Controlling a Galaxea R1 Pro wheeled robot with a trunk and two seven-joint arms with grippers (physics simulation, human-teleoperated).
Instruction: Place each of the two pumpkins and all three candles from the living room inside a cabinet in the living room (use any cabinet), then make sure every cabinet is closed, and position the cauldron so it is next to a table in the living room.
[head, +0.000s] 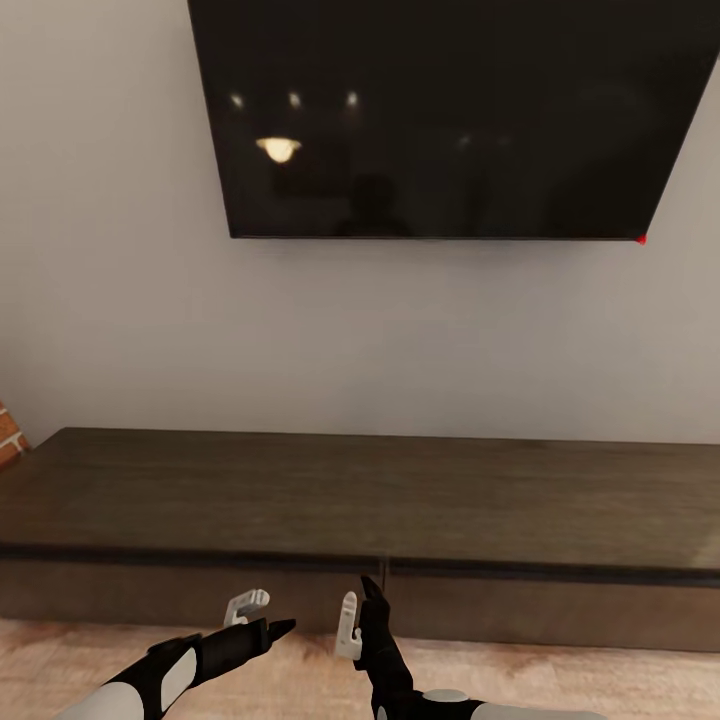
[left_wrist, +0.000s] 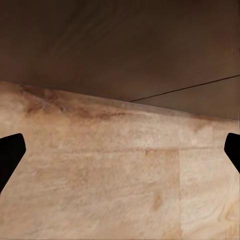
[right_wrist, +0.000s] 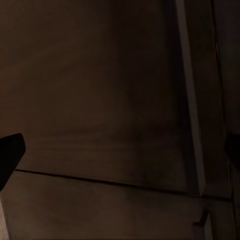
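Head view: I'm holding both empty grippers, left (head: 258, 612) and right (head: 358, 608), wide open, facing the closed cabinet (head: 360, 500) just ahead.

1 cabinet (head: 350, 500) w/ 2 drawer fronts (head: 190, 590), 1 wall TV (head: 450, 110), 2 hands (head: 262, 612).

The cabinet (head: 360, 500) stands along the wall (head: 120, 300), its back edge against it and its drawer fronts facing the robot. The television (head: 450, 110) hangs on the wall above the cabinet, nearer its right end. A brick edge (head: 8, 435) sits beside the cabinet's back left corner. The floor (head: 560, 680) lies before the cabinet's front edge. The left gripper (head: 258, 615) and the right gripper (head: 360, 605) are over the floor, just before the front edge, near its middle, left beside right.
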